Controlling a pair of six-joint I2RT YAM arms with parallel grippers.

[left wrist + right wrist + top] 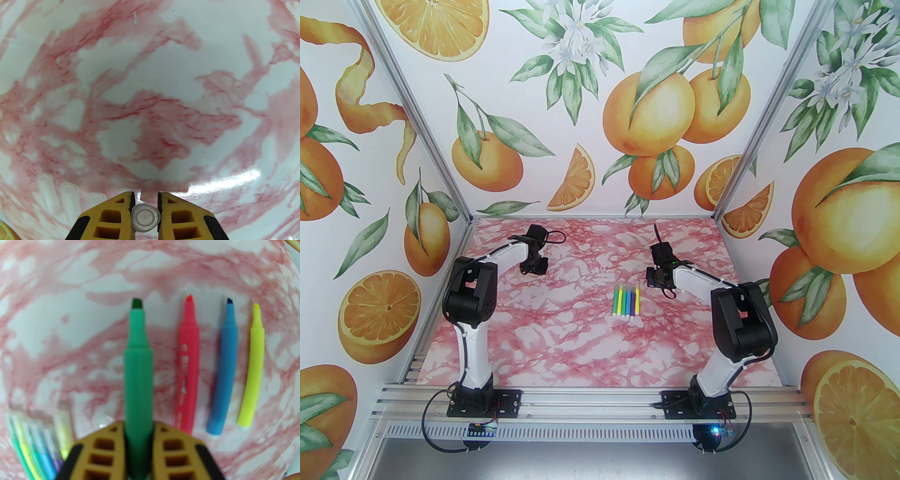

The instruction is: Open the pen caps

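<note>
The pink marbled table [562, 347] carries a row of thin coloured pens [626, 302] near its middle, and everything else is placed from that row. The left arm [474, 356] reaches up the table well to the left of the row. The right arm [722, 370] bends in from the right. The left gripper [145, 195] hangs well left of the row and somewhat farther back. Its yellow fingers are pressed together on a clear cap [145, 219], which is seen end-on, wedged between the pads just behind the fingertips. The right gripper [138, 427] sits just right of the row and slightly beyond it, clamped around the barrel of a green marker [138, 369]. The marker's bare chisel tip points away from the fingers, above the table. On the far side of that marker from the row lie a red marker [187, 371], a blue marker [223, 380] and a yellow marker [254, 371]. They are side by side, apart from one another, with their tips uncovered. The row itself shows blurred at the lower left of the right wrist view, and its pale far ends are too soft to make out. Three loose caps [69, 201], also clear, lie on the table just left of the left gripper's fingers. They are nearly parallel, and the nearest is partly hidden behind the left finger.
</note>
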